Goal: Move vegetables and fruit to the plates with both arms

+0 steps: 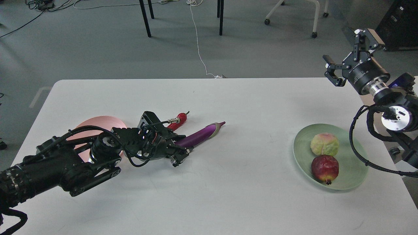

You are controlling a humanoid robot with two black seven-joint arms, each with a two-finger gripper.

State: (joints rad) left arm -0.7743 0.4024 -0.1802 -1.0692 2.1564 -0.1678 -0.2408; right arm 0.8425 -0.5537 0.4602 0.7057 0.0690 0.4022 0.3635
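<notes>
My left gripper (180, 152) is shut on the lower end of the purple eggplant (199, 136), which lies slanted on the white table (235, 199) with its pale cap pointing up and right. The red chili (178, 119) lies just behind the gripper, partly hidden by it. The pink plate (98, 122) is mostly hidden under my left arm. The pale green plate (354, 153) at the right holds the yellow-green fruit (324, 144) and the dark red fruit (324, 168). My right gripper (348, 52) is open and empty, raised above the table's far right corner.
Black chair and table legs (145, 18), a white cable (198, 42) and a wheeled chair base (313, 19) stand on the grey floor beyond the table's far edge. A dark cabinet (400, 23) stands at the far right.
</notes>
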